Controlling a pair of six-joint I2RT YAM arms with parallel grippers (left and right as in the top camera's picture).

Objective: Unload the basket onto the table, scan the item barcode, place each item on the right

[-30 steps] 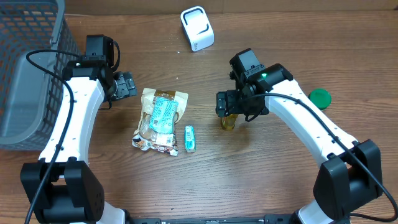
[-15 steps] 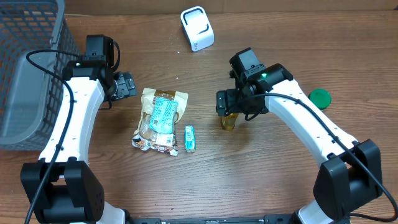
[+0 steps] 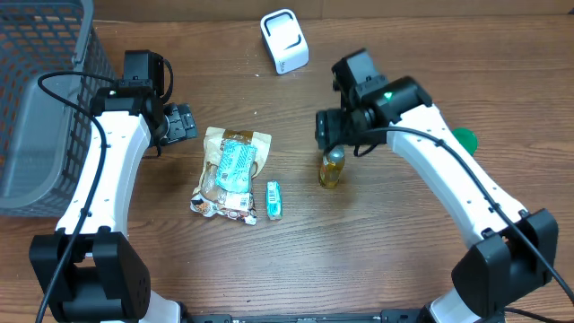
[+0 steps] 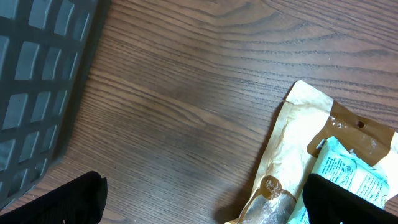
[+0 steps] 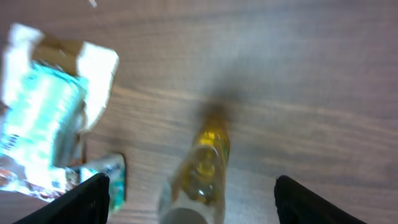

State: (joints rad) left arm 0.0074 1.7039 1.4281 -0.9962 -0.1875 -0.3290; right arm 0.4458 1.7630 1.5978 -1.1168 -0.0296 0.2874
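A small yellow bottle (image 3: 331, 168) stands upright on the wooden table, just in front of my right gripper (image 3: 325, 128). In the right wrist view the bottle (image 5: 204, 163) is blurred and sits low between the black fingers (image 5: 87, 200); the jaws are open and touch nothing. The white scanner (image 3: 284, 40) stands at the back. A tan and teal snack bag (image 3: 231, 170) and a small teal packet (image 3: 273, 199) lie left of the bottle. My left gripper (image 3: 182, 123) hovers open beside the bag's top corner (image 4: 298, 155). A barcode shows on the snack bag.
A grey mesh basket (image 3: 36, 99) fills the far left, and its wall (image 4: 37, 81) is close to my left gripper. A green lid (image 3: 462, 139) lies at the right, partly under my right arm.
My right gripper has pulled back from over the yellow bottle toward the far side, so the bottle now stands uncovered. The left arm has not moved.
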